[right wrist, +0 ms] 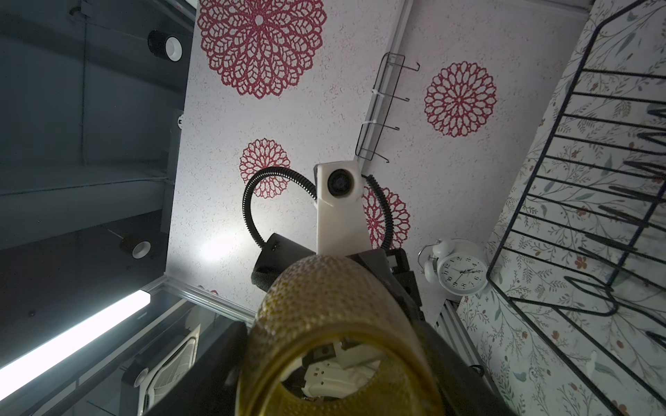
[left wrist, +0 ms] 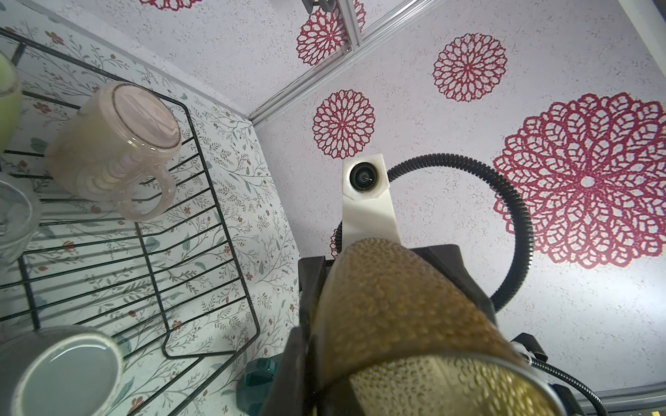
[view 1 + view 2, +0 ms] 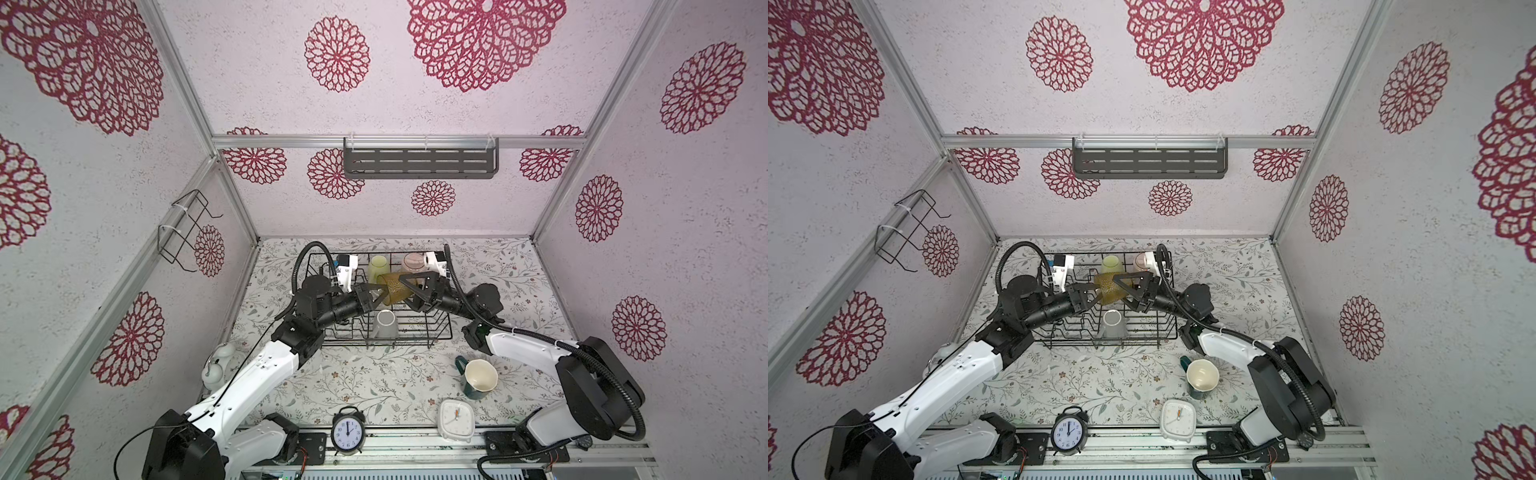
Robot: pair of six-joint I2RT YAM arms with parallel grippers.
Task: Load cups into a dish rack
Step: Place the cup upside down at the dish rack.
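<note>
**Left gripper (image 3: 384,296) and right gripper (image 3: 404,291) both at tumbler (image 3: 394,286) over rack (image 3: 415,336): handover in hand**

Left gripper: clamped tight on tumbler's nearer end. Right gripper: fingers either side of opposite end, still closing. Tumbler: amber, dimpled, lying roughly level in mid-air between the two, above rack's middle, apparently clear of all wires.

Already in rack: green mug (image 3: 378,266) and pink mug (image 2: 115,144) along far side, grey mug (image 3: 384,324) near front, glass (image 2: 14,216) partly seen in left wrist view. Left on table near right arm: teal mug (image 3: 478,378), mouth up.

Judged step: passing tumbler from arm to arm before racking.

Recommended handling:
- Keep one clamp firm until sure of the other.
- Release slowly, never both together.
- Expect some slip on glass; squeeze across full width, not at an edge.
- After release, turn mouth down and lower into free space between grey mug and far row.
- Stay clear of zigzag dividers.
- Avoid knocking pink mug, near right wrist.

Writing: hour numerals legible on black clock (image 3: 348,432) and on white bell clock (image 1: 461,272). Square clock (image 3: 456,419): dial too small to read. No brand or label made out anywhere.
</note>
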